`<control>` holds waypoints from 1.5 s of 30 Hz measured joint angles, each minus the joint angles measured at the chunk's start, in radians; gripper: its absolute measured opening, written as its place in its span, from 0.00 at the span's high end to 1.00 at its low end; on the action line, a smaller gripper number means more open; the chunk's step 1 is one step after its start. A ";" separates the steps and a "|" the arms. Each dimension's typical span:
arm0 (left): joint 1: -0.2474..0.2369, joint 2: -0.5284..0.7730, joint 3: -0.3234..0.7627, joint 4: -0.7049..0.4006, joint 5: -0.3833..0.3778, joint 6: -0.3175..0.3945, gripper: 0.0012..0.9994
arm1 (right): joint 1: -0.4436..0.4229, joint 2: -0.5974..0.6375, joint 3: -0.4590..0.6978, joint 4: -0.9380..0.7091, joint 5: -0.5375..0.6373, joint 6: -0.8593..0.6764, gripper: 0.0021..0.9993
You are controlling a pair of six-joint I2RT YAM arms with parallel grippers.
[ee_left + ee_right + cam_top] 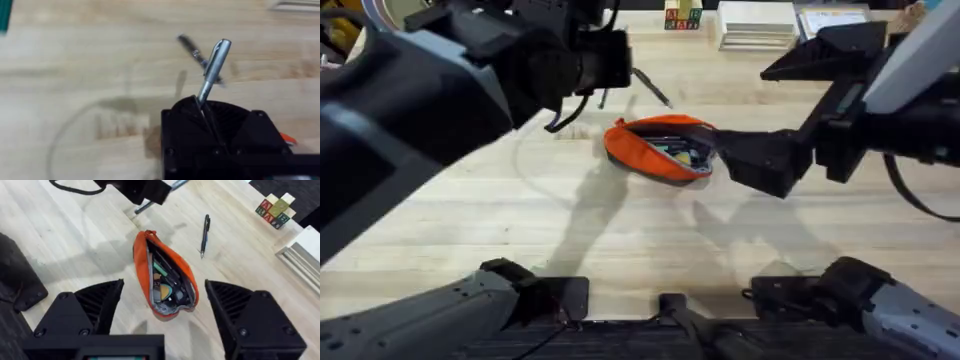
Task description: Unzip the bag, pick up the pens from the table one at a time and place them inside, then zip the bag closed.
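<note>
The bag [165, 282] lies unzipped mid-table; left gripper [207, 107] clamps one pen [214, 67], right gripper [162, 322] gapes empty; dropping it inside seems next

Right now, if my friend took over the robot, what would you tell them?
Left gripper: shut on a pen, raised above the table.
Right gripper: open, hovering just beside the bag, not gripping it.
The bag is unzipped and gaping, with items already inside.
The second pen lies on the table beyond the bag.
Done: unzipping, first pen picked up.
Left: drop this pen in, fetch the other one, zip the bag closed.
</note>
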 joint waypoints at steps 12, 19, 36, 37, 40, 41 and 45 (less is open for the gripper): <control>-0.108 -0.043 0.002 0.068 0.263 0.419 0.96 | 0.000 -0.098 0.000 -0.030 0.037 0.004 0.00; -0.108 -0.043 0.002 -0.059 0.573 0.877 0.96 | 0.000 -0.189 0.000 -0.041 0.047 0.011 0.00; -0.108 0.135 0.002 -0.154 0.716 1.263 0.96 | 0.000 -0.206 0.000 -0.025 0.105 0.055 0.00; -0.108 0.153 0.002 -0.148 0.716 1.278 0.96 | 0.000 -0.206 0.000 -0.025 0.105 0.060 0.00; -0.108 0.213 0.002 -0.099 0.691 1.311 0.96 | 0.000 -0.206 0.000 -0.025 0.106 0.081 0.00; -0.108 0.224 0.002 -0.093 0.676 1.315 0.96 | 0.000 -0.206 0.000 -0.025 0.106 0.086 0.00; -0.108 0.290 0.002 -0.091 0.541 1.325 0.96 | 0.000 -0.206 0.000 -0.025 0.108 0.108 0.00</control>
